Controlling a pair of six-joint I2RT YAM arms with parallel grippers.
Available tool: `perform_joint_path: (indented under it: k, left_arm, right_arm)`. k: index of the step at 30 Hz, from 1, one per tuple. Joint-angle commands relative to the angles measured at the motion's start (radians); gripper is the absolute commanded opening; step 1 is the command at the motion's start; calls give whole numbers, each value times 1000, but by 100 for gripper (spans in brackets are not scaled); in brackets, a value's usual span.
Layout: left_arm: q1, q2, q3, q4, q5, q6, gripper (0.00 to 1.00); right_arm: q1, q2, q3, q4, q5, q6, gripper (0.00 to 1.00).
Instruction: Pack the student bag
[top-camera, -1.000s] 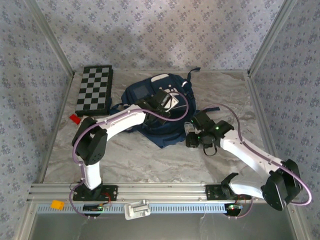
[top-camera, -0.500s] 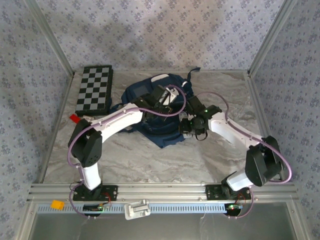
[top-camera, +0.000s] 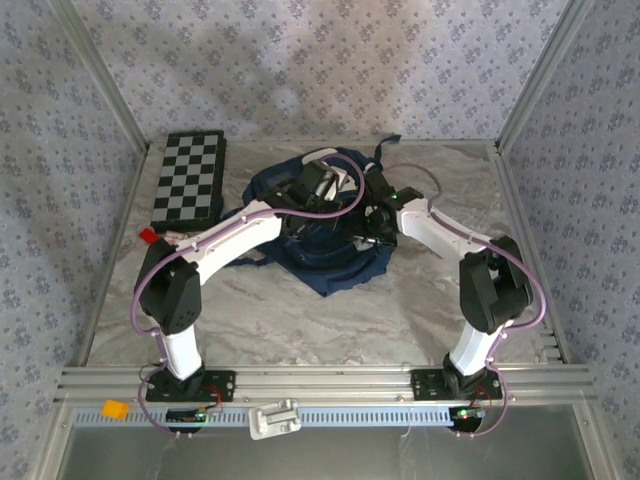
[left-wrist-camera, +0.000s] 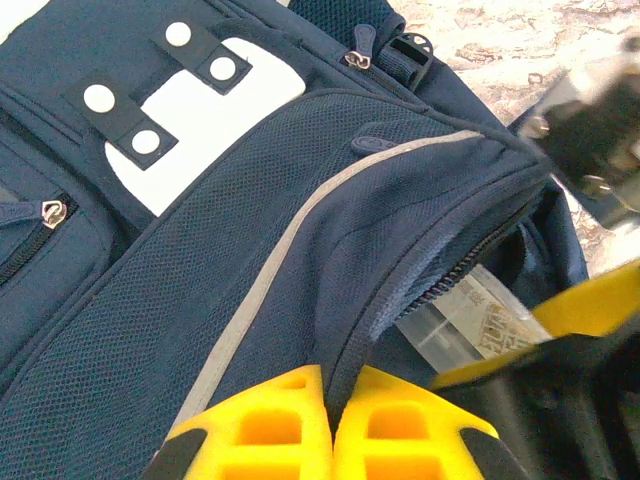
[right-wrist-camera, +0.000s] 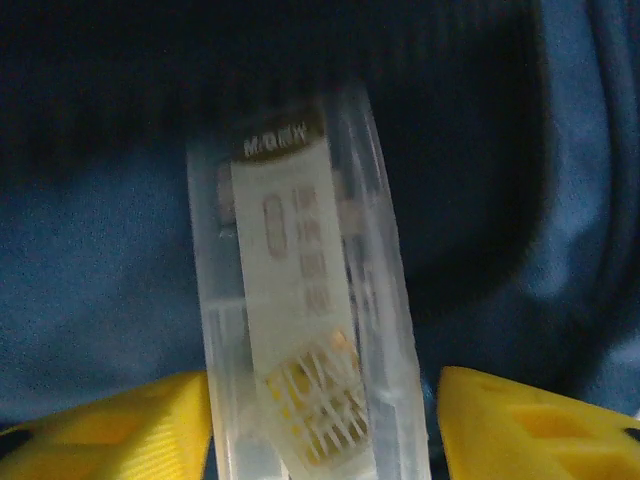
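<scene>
The left claw (left-wrist-camera: 332, 390) is pinching the bag (left-wrist-camera: 180, 290) by its zipper edge near the tabletop's (top-camera: 300, 320) far edge. The right claw (right-wrist-camera: 325, 400) is letting go of a clear case (right-wrist-camera: 300, 280) inside the opening.

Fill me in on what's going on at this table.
Two robot arms are packing a navy backpack. The left gripper pinches the fabric at the zipper edge, holding the main compartment open. The right gripper is releasing a clear plastic box with a printed label, its front end at the mouth of the dark opening. A checkerboard lies apart from the backpack, on the left arm's side.
</scene>
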Motion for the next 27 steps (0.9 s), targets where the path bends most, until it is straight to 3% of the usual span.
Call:
perform_joint_path:
  k: [1, 12, 20, 27]
  left_arm:
    - [5, -30, 16, 46, 27, -55, 0]
    - [19, -65, -31, 62, 74, -87, 0]
    - [19, -76, -22, 56, 90, -109, 0]
    - [20, -87, -16, 52, 81, -134, 0]
  right_arm:
    - [-7, 24, 25, 31, -23, 8, 68]
    - [-26, -171, -200, 151, -171, 58, 69]
    - [-13, -176, -250, 322, -218, 166, 48]
    - [25, -106, -241, 551, -228, 264, 48]
